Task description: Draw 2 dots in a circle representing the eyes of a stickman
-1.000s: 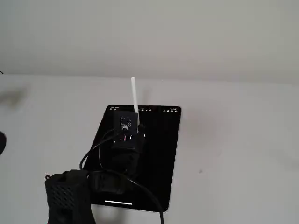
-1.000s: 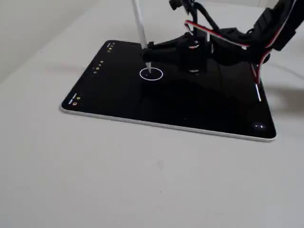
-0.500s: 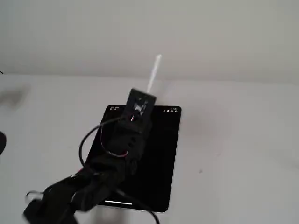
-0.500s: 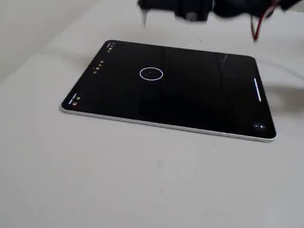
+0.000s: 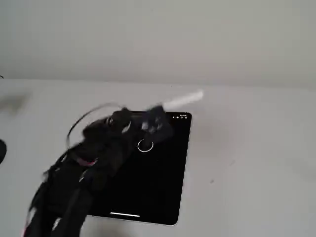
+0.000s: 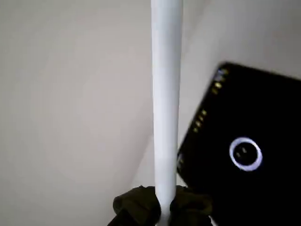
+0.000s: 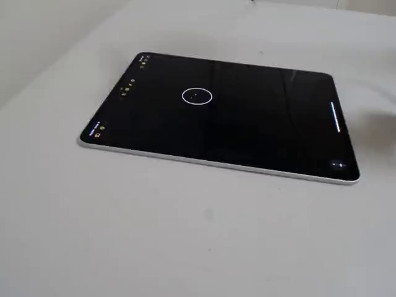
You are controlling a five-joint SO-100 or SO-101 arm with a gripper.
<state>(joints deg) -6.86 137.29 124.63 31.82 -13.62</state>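
A black tablet [image 7: 247,130] lies flat on the pale table. On its screen is the circle [image 7: 197,96], a thin white ring, also seen in the wrist view as circle [image 6: 245,153] and in a fixed view as circle [image 5: 145,146]. The dots [image 6: 242,151] show as two tiny specks side by side inside the ring. My gripper [image 5: 157,122] is blurred and lifted off the screen, shut on a white stylus [image 5: 182,99] that points up and right. In the wrist view the gripper [image 6: 164,207] clasps the stylus [image 6: 166,103] at the bottom edge. The stylus tip is hidden.
Small yellow icons [image 7: 127,86] run along the tablet's far-left edge and a white bar [image 7: 336,117] sits near its right edge. The blurred arm [image 5: 79,173] covers the tablet's left part [image 5: 148,187] in a fixed view. Bare table [image 7: 185,235] surrounds the tablet.
The stylus lifted off the circle and the arm swung up and back. The stylus went from upright to leaning right. The arm has left one fixed view, and the ring now shows uncovered.
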